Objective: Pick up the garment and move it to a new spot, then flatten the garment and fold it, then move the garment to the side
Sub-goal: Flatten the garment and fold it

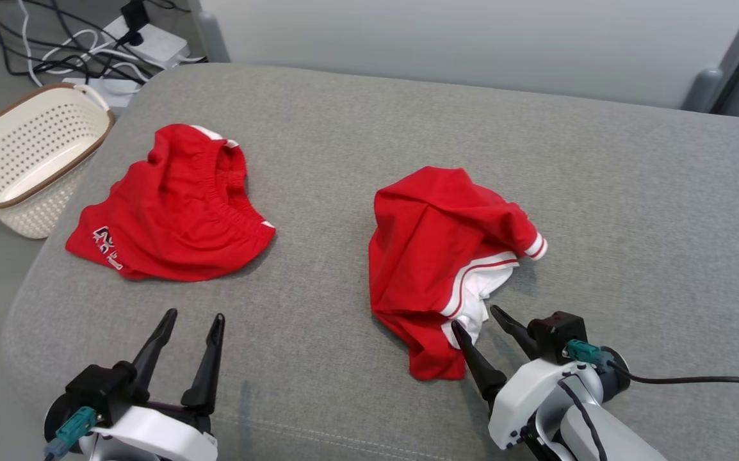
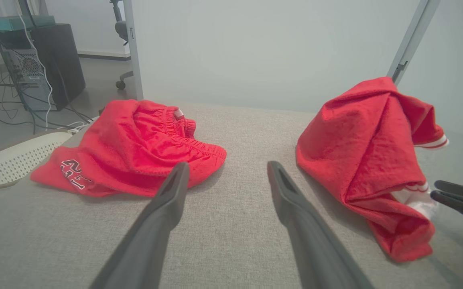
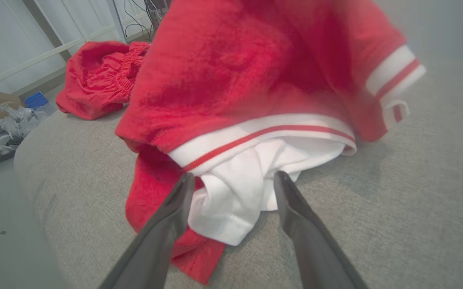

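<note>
A crumpled red garment (image 1: 433,237) (image 2: 360,140) (image 3: 235,72) with white, red-striped trim lies right of centre on the grey padded surface (image 1: 600,192). My right gripper (image 1: 475,317) (image 3: 234,176) is open at its near edge, with the fingers on either side of a white fabric fold, not closed on it. The same gripper pokes in at the right edge of the left wrist view (image 2: 440,190). My left gripper (image 1: 194,315) (image 2: 227,164) stands open over bare surface, nothing between its fingers, on the near side of the red shorts.
A second red piece, shorts with a white logo (image 1: 171,205) (image 2: 135,140) (image 3: 95,76), lies at the left. A cream perforated basket (image 1: 30,153) (image 2: 11,160) sits off the surface's left edge. Cables and a power strip (image 1: 145,38) lie on the floor behind.
</note>
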Motion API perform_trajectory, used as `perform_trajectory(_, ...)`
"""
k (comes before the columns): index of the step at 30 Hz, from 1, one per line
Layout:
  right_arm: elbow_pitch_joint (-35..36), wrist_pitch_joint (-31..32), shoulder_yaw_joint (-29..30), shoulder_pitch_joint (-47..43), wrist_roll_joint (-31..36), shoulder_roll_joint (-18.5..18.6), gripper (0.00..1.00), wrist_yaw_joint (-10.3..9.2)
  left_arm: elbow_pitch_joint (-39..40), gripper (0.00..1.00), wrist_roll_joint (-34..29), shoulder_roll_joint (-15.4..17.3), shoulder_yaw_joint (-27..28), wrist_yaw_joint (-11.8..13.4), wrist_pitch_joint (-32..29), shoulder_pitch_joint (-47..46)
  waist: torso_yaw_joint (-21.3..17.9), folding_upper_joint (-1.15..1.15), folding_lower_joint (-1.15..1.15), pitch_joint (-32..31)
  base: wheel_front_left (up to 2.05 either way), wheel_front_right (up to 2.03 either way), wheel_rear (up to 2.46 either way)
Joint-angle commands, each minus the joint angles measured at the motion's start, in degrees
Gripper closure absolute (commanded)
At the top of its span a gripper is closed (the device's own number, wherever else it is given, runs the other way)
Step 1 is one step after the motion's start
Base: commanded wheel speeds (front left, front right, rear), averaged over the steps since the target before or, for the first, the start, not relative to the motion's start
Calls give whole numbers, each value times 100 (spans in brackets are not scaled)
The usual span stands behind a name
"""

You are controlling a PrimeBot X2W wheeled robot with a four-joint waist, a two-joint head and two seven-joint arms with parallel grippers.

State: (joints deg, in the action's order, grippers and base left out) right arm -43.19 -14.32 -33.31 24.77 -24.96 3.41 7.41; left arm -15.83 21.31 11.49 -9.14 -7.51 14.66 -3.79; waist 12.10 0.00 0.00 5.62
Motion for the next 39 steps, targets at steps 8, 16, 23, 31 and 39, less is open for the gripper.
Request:
perform_trajectory(8, -562, -68, 64, 429, 269, -53, 67, 8, 213, 0, 139, 102, -5, 2, 34, -344, 294, 0, 0, 93, 0, 0, 0)
perform_trajectory(16, 110, -68, 1630, 752, 1314, -53, 100, 8, 268, 0, 237, 146, -183, 2, 34, -272, 112, 0, 0, 121, 0, 0, 0)
perform_trajectory(23, 1194, -68, 2898, 1164, 2507, -53, 100, 8, 371, 0, 190, 136, -395, 2, 34, -247, -332, 0, 0, 10, 0, 0, 0)
perform_trajectory(31, 1422, 470, 3443, 1217, 3183, 142, 100, 8, 414, 0, 133, 22, -834, 2, 34, -194, -905, 0, 0, -100, 0, 0, 0)
perform_trajectory(39, 1108, 1137, 3643, 399, 3185, 152, 0, 8, 427, 0, 338, 170, -1411, 2, 34, -333, -1232, 0, 0, 110, 0, 0, 0)
